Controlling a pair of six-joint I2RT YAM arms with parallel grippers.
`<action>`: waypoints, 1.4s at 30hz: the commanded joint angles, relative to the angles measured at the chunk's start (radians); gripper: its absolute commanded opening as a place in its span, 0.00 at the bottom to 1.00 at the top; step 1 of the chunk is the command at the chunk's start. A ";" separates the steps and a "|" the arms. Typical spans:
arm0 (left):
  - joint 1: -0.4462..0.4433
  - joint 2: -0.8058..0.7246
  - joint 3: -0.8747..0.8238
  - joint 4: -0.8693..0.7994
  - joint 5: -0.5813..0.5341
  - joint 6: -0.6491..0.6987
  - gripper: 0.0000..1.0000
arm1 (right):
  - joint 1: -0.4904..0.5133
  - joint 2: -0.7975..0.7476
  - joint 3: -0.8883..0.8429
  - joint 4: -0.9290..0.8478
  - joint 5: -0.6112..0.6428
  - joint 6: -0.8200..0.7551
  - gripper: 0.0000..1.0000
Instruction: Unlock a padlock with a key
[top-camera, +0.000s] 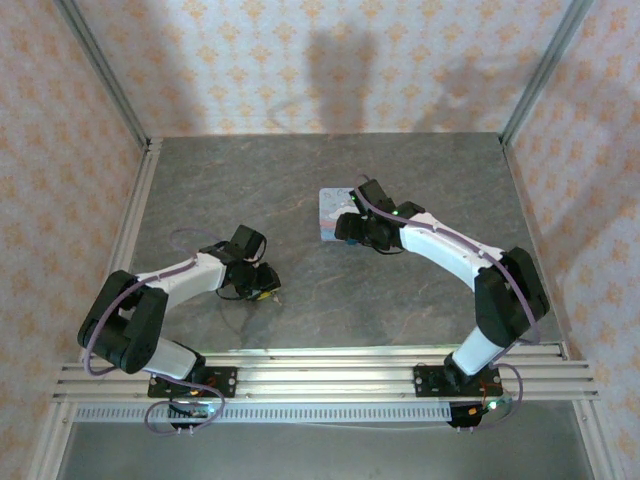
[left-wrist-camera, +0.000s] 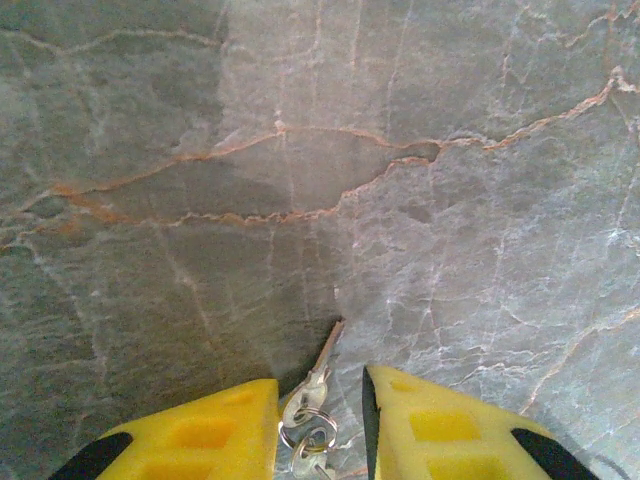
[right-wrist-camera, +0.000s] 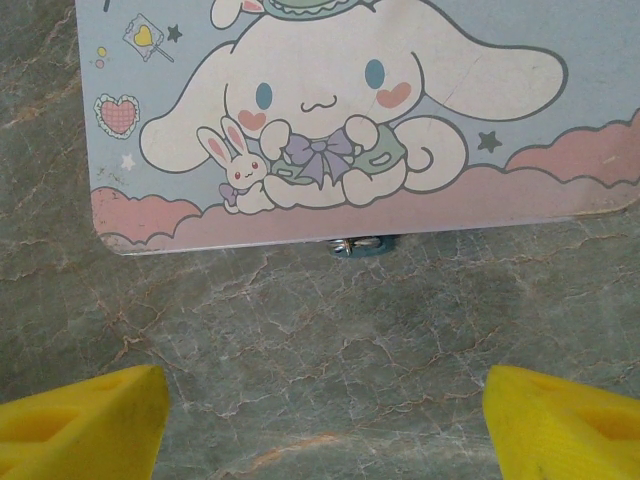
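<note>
Jaws of left gripper stand narrowly apart, straddling the key. Key's head and its rings sit in the gap between the yellow fingers. There is clearance on the right-hand side, so no pinch. Key is pale metal, lying flat on the table with its blade pointing away from the gripper. In the top view this gripper is low over the table, left of centre, near the front.

Right gripper is spread wide with nothing between the fingers, hovering just short of the box's near edge. Box lies flat on the table, cartoon face up. A small teal-and-metal padlock pokes out under that edge. In the top view the box is mid-table, partly under the right gripper and well apart from the key.
</note>
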 joint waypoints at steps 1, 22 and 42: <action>-0.008 0.017 -0.015 0.027 0.013 -0.013 0.28 | 0.006 -0.022 -0.010 0.005 0.027 0.009 0.82; -0.032 0.069 0.028 -0.017 -0.022 0.021 0.19 | 0.006 -0.028 -0.016 0.000 0.032 0.009 0.82; -0.039 0.016 0.033 -0.023 -0.050 0.077 0.00 | 0.006 -0.083 -0.057 0.008 0.034 0.041 0.82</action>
